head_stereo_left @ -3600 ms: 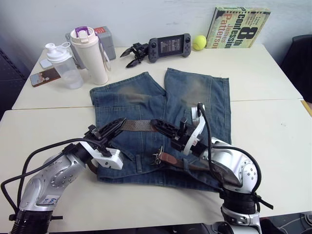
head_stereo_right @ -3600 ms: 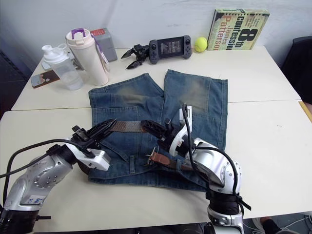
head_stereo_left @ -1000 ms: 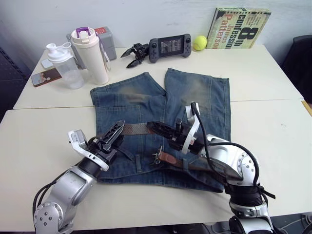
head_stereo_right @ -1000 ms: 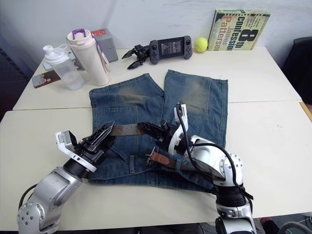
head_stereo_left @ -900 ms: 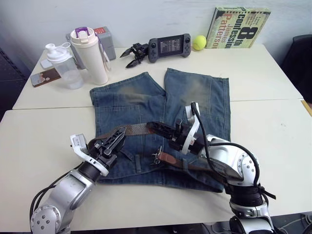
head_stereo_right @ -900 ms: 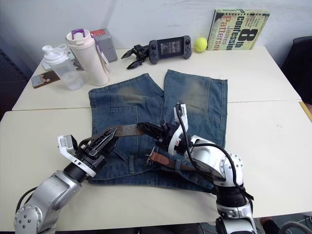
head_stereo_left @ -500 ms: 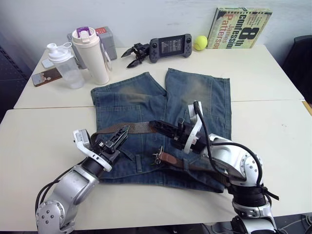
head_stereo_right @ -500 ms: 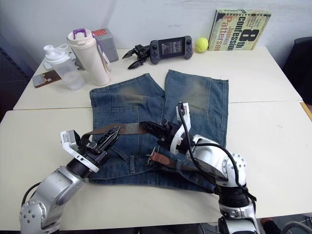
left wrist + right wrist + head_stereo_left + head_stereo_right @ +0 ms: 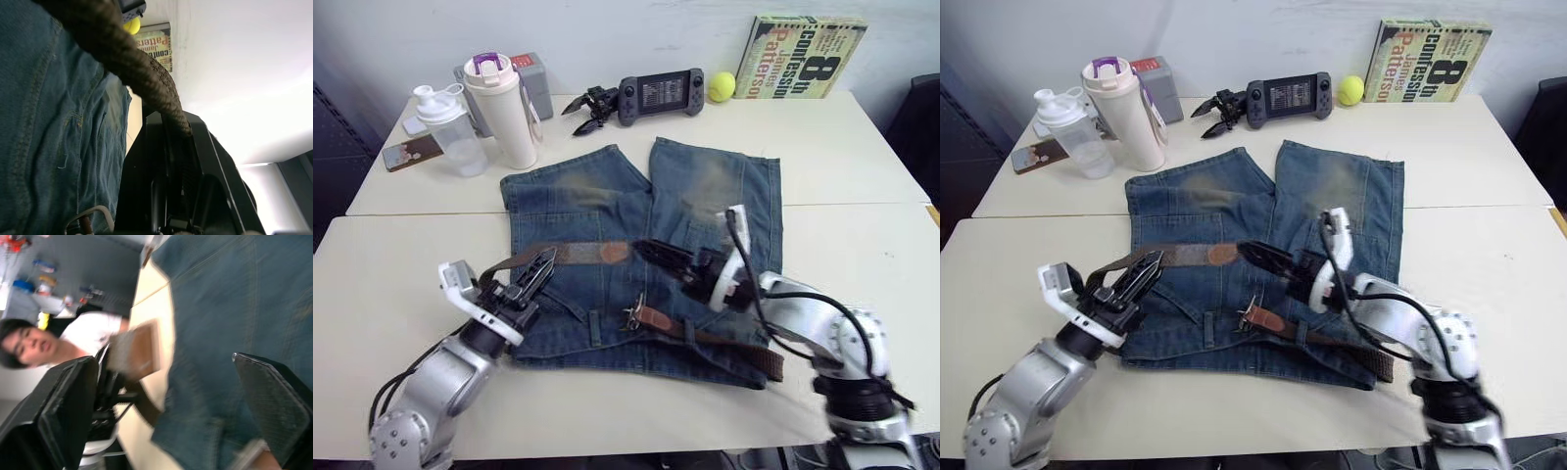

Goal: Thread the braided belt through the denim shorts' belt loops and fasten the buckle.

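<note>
The denim shorts (image 9: 705,186) lie flat on the table, waistband toward me. The braided belt (image 9: 578,253) runs across them. Its tan tip (image 9: 615,252) sticks out loose above the denim. My left gripper (image 9: 543,266) is shut on the braided part near the shorts' left edge; in the left wrist view the strap (image 9: 146,78) passes between its fingers. My right gripper (image 9: 656,253) stands open just right of the tip (image 9: 139,350), holding nothing. The buckle (image 9: 631,315) lies near the waistband, beside a belt loop (image 9: 594,328). From it the strap trails right.
Along the back stand a clear shaker (image 9: 450,132), a white bottle (image 9: 504,108), a grey box (image 9: 540,78), a phone (image 9: 411,154), a black clamp (image 9: 590,103), a game console (image 9: 661,93), a tennis ball (image 9: 722,86) and a book (image 9: 808,57). A person (image 9: 93,335) sits near the table.
My left gripper has shut on the braided strap. My right gripper has opened, let go of the tan tip and drawn back a little to the right. The tip now hangs free above the shorts.
</note>
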You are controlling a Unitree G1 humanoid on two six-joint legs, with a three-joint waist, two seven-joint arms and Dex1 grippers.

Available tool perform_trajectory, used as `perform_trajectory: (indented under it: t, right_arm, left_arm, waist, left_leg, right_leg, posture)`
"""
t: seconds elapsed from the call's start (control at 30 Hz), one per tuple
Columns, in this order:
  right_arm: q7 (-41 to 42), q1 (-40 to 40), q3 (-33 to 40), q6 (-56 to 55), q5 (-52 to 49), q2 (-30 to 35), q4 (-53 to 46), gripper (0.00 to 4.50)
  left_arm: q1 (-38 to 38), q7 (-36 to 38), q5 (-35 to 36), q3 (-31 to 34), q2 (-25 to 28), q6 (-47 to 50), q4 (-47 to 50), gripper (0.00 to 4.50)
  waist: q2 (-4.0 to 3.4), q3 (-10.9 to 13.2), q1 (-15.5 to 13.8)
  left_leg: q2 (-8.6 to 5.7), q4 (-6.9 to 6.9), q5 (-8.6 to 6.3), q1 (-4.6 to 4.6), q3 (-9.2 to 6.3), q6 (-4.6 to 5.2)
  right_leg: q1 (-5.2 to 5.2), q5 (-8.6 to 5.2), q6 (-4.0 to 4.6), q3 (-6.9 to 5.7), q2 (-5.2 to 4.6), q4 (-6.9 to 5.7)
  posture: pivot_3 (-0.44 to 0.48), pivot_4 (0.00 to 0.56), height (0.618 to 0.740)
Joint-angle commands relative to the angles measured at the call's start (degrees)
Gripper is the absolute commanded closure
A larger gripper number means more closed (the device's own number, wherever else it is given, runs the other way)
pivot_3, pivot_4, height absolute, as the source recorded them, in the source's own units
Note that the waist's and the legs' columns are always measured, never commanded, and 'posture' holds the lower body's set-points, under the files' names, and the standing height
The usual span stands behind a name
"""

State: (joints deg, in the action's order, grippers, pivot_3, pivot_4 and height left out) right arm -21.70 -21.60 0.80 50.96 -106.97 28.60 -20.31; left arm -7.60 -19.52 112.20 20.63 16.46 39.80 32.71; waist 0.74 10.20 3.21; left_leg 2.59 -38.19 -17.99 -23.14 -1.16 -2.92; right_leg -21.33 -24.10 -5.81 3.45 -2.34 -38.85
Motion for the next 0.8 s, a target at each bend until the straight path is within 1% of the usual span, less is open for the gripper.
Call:
perform_trajectory:
  t: [0.03,0.1,0.17,0.27,0.3,0.37,0.43,0.5,0.53,0.6,0.7,0.8]
  right_arm:
    - [16.7,0.8,2.1,1.6,14.5,8.0,-8.5,0.04]
    - [28.8,1.6,1.4,-0.3,24.2,13.0,-14.6,0.04]
    - [36.2,2.6,0.6,-2.5,30.5,15.4,-17.2,0.04]
    - [44.5,4.4,-3.1,-6.7,44.4,20.2,-19.8,0.04]
    - [46.5,4.9,-3.9,-7.9,47.6,21.0,-20.3,0.04]
    - [48.8,5.8,-4.3,-9.4,50.9,21.2,-20.5,0.04]
    - [51.7,7.2,-7.4,-11.5,57.1,22.6,-23.5,0.04]
    - [53.6,8.4,-9.6,-13.3,62.1,23.3,-25.5,0.04]
    - [54.2,9.0,-9.9,-13.7,63.2,23.1,-25.9,0.04]
    - [55.0,10.2,-10.1,-14.1,64.4,22.4,-26.3,0.04]
    - [55.8,11.3,-10.0,-14.1,65.7,21.9,-27.0,0.04]
    - [56.2,11.8,-9.6,-13.7,65.8,21.2,-27.7,0.04]
  left_arm:
    - [-5.0,8.3,0.8,4.2,6.1,5.1,-0.3,4.50]
    - [-8.2,14.0,0.8,7.2,10.8,8.7,-2.6,4.50]
    - [-9.7,17.6,0.8,8.7,13.6,10.6,-4.2,4.50]
    - [-13.9,22.1,0.8,13.3,21.4,15.5,-8.0,4.50]
    - [-14.7,23.2,0.8,14.1,23.0,16.4,-8.7,4.50]
    - [-15.3,24.6,0.8,14.5,24.2,16.8,-9.3,4.50]
    - [-17.7,24.5,0.8,14.9,27.3,17.5,-8.0,4.50]
    - [-18.9,24.0,0.8,14.9,27.6,16.6,-7.2,4.50]
    - [-18.5,22.1,0.8,14.4,27.1,15.3,-7.1,4.50]
    - [-18.0,21.2,0.8,13.4,26.4,13.7,-6.0,4.50]
    - [-16.7,16.9,0.8,11.7,24.8,10.5,-4.4,4.50]
    - [-15.6,13.8,0.8,10.3,24.0,8.5,-3.7,4.50]
  waist:
    - [-0.02,0.0,-0.1]
    - [-0.08,0.0,-0.1]
    - [-0.08,0.0,-0.2]
    - [-0.04,0.1,-0.5]
    - [-0.05,0.1,-0.6]
    - [-0.05,0.1,-0.8]
    - [0.01,0.1,-1.1]
    - [0.02,0.1,-1.4]
    - [0.02,0.1,-1.4]
    - [0.03,0.1,-1.6]
    - [0.03,0.1,-1.6]
    - [0.06,0.1,-1.6]
  left_leg:
    - [0.01,-0.01,0.00,0.00,0.00,0.00]
    - [0.03,0.11,0.01,0.06,0.01,-0.01]
    - [0.10,0.17,0.02,0.09,-0.02,-0.04]
    - [0.12,0.16,0.07,0.10,-0.11,-0.12]
    - [0.11,0.16,0.07,0.10,-0.13,-0.13]
    - [0.02,0.18,0.06,0.10,-0.11,-0.12]
    - [-0.04,0.17,0.05,0.10,-0.09,-0.08]
    - [-0.02,0.17,0.03,0.10,-0.11,-0.06]
    - [-0.02,0.20,0.03,0.10,-0.10,-0.05]
    - [-0.02,0.20,0.02,0.10,-0.11,-0.04]
    - [-0.02,0.18,0.02,0.18,-0.13,-0.04]
    - [0.00,0.33,-0.03,0.69,-0.14,0.04]
  right_leg:
    - [-0.02,0.00,0.00,0.01,0.02,-0.01]
    - [-0.04,0.00,0.01,0.06,0.08,0.01]
    - [-0.05,0.00,0.01,0.06,0.17,0.03]
    - [0.01,0.01,0.03,0.03,0.19,0.08]
    - [0.02,0.01,0.04,0.03,0.17,0.12]
    - [0.05,0.02,0.05,0.03,0.04,0.22]
    - [0.10,0.02,0.05,0.01,-0.05,0.28]
    - [0.12,0.03,0.06,0.00,-0.06,0.34]
    - [0.13,0.03,0.06,0.00,-0.08,0.38]
    - [0.16,0.03,0.06,-0.02,-0.09,0.40]
    - [0.30,0.05,0.08,-0.04,-0.09,0.44]
    - [0.89,0.06,0.07,-0.07,-0.08,0.75]
  posture:
    - [0.000,0.150,0.739]
    - [0.000,0.150,0.739]
    - [0.000,0.150,0.739]
    - [0.000,0.150,0.739]
    - [0.000,0.150,0.739]
    - [0.000,0.150,0.739]
    - [0.000,0.150,0.739]
    - [0.000,0.150,0.739]
    - [0.000,0.150,0.739]
    - [0.000,0.150,0.739]
    - [0.000,0.150,0.739]
    - [0.000,0.150,0.739]
